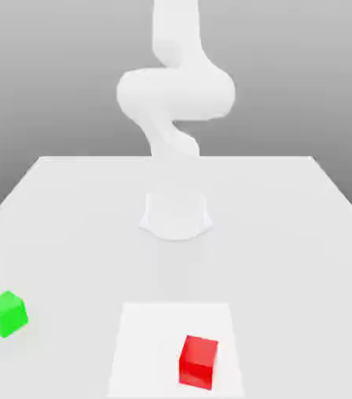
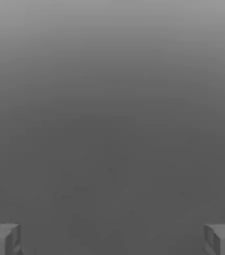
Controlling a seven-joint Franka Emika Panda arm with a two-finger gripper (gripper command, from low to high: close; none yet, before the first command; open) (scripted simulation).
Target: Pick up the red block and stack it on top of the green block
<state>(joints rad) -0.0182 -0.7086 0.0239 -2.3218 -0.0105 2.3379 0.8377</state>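
Observation:
The red block (image 1: pixel 198 361) sits on the white table (image 1: pixel 288 234) near its front edge, slightly toward the exterior view's right of centre. The green block (image 1: pixel 6 313) rests on the table far toward the exterior view's left, well apart from the red one. In the hand view my gripper (image 2: pixel 112 240) is open, its two grey fingertips (image 2: pixel 2 240) standing wide apart with nothing between them. Behind them lies a plain grey background, with no block in front of the hand.
The white arm rises from its round base (image 1: pixel 176 214) at the middle of the table, behind both blocks. A slightly lighter square patch (image 1: pixel 144 351) marks the table surface under the red block. The table's edges run along both sides.

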